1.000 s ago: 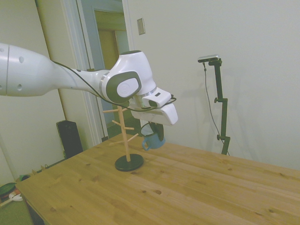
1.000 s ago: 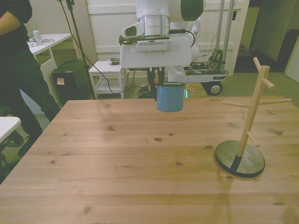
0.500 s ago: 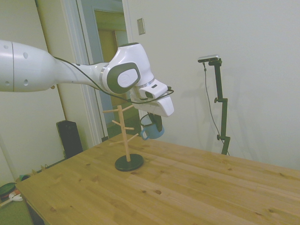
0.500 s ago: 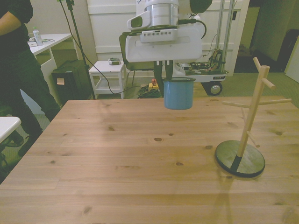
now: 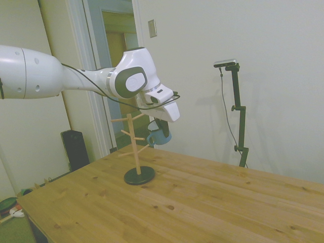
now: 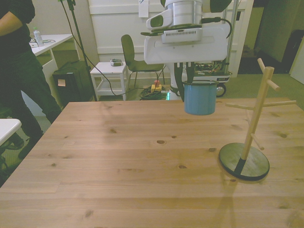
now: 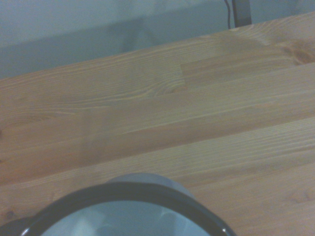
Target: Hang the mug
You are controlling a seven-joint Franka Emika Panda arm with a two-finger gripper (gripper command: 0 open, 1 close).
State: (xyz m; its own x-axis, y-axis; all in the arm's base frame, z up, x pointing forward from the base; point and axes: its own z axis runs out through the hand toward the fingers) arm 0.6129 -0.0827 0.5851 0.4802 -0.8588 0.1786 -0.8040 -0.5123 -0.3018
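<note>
So the arm has the mug [image 6: 199,99] up in the air, well clear of the table [image 6: 118,161]. The gripper [image 6: 186,83] is pinched shut on the mug's rim, with the dark fingers [image 6: 179,80] coming down from the white hand onto the rim on the side toward the front view's left. The mug hangs roughly upright in the front view, blue outside with a thin dark rim; in the side view it looks a bit tilted, tucked under the white hand [image 5: 159,136]. I can't make out the handle clearly in the front view, but in the side view it sticks out on the left, toward the stand's post. The peg stand [image 6: 254,123] sits on its round dark base near the table edge on the front view's right, a wooden post with thin pegs sticking out at different heights. In the front view the mug is off to the left of the stand, about level with the long sideways peg, with a clear gap between them. In the side view the mug sits just right of the stand's post [image 5: 134,144], close to the peg tips, but I can't tell from that angle whether anything touches. The wrist view only catches the top of the mug, dark rim and pale inside [image 7: 128,216], pretty blurry, with bare wood planks beyond it. There's also a person [image 6: 19,71] in dark clothes standing off the table's edge at the front view's left, and a small white cart [image 6: 110,73] behind the table.
</note>
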